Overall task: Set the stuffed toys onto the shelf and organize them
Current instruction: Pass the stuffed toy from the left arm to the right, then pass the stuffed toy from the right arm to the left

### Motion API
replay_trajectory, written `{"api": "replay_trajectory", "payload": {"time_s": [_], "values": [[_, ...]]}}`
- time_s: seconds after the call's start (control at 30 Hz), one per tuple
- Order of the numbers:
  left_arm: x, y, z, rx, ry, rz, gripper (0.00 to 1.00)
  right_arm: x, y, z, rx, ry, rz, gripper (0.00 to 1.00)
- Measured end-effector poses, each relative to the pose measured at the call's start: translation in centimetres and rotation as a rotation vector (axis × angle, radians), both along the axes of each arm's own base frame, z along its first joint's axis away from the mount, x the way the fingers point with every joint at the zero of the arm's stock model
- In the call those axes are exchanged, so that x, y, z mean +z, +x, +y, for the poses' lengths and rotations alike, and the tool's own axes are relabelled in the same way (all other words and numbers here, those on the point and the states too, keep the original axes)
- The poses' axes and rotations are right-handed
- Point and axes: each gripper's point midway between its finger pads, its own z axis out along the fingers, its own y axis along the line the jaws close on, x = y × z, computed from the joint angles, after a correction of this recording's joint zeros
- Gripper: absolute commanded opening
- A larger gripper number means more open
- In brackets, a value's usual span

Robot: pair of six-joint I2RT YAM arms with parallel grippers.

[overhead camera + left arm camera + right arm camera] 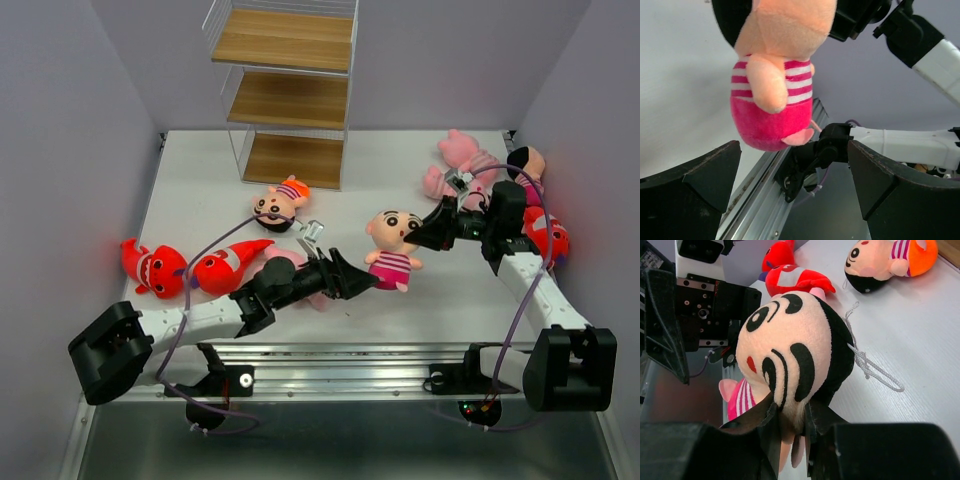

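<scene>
Hovering with jaws apart just beside the striped doll, your left end effector crowds the lift, and a careless swing could clip it. Your right end effector is clamped only on soft plush at the doll's head, mid-tabletop, so the toy could slip free. Farther off, an orange-clad doll lies before the shelf, across your likely path.

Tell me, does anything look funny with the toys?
Yes. The right claw pinches the middle doll by its head. The other toys, like the red shark, lie scattered on the table, and the shelf has bare boards.
</scene>
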Motion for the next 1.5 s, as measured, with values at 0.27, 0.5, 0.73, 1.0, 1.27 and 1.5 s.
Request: {"api": "replay_trajectory", "payload": {"time_s": [0.27, 0.5, 0.73, 1.0, 1.27, 1.5], "values": [[0.8, 0.0, -1.5, 0.006, -0.085, 0.024, 0.99, 0.3, -0.1, 0.0, -0.012, 0.013, 0.008, 0.01], [-0.7, 0.9, -2.5, 0.036, -0.104, 0.086, 0.99, 0.7, 0.1, 0.1, -0.016, 0.02, -0.005, 0.01], [-1.4, 1.2, -3.2, 0.048, -0.142, 0.147, 0.92, 1.1, -0.1, 0.1, -0.017, 0.023, -0.009, 0.01], [-1.3, 1.2, -3.9, 0.029, -0.202, 0.179, 0.61, 1.2, 0.0, 0.1, -0.018, 0.025, -0.026, 0.01], [-1.2, 1.2, -4.1, 0.023, -0.232, 0.211, 0.0, 1.0, -0.1, 0.1, -0.016, 0.025, -0.03, 0.11], [-1.1, 1.3, -3.0, 0.065, -0.119, 0.161, 0.0, 0.8, -0.2, 0.1, -0.031, 0.018, -0.047, 0.79]]}}
